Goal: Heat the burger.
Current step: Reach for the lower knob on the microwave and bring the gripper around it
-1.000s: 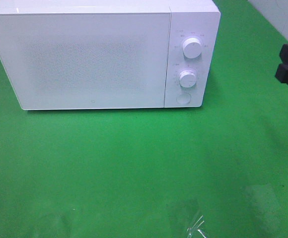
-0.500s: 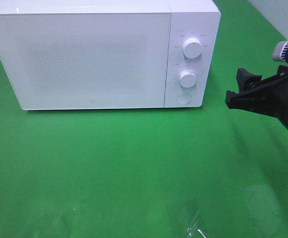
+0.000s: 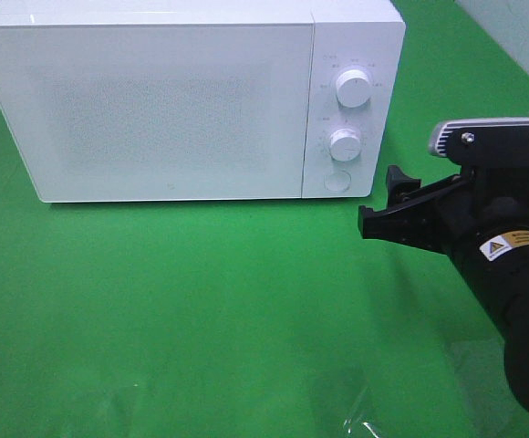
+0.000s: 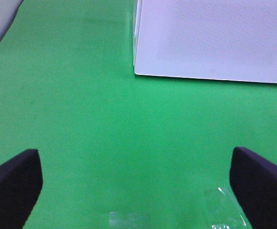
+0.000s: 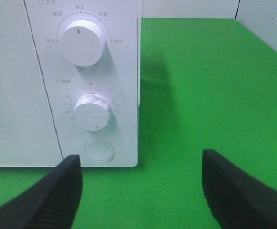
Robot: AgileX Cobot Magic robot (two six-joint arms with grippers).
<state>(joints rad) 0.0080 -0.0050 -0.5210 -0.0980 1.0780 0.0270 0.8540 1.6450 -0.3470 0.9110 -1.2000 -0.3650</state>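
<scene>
The burger is out of view. A white microwave (image 3: 169,100) stands at the back with its door shut. Its panel has an upper knob (image 3: 353,88), a lower knob (image 3: 345,144) and a round button (image 3: 337,181). My right gripper (image 3: 380,201) is open and empty, just right of and in front of the panel. In the right wrist view (image 5: 143,191) its fingers frame the lower knob (image 5: 92,112) and the button (image 5: 99,150). My left gripper (image 4: 136,191) is open and empty over the green mat, facing the microwave's left front corner (image 4: 136,71).
A green mat (image 3: 201,301) covers the table. A scrap of clear plastic (image 3: 360,420) lies near the front edge and also shows in the left wrist view (image 4: 224,217). A white wall (image 3: 520,36) rises at the back right.
My right arm has come in from the right edge, moving left and forward toward the microwave's control panel. The microwave has not moved.
</scene>
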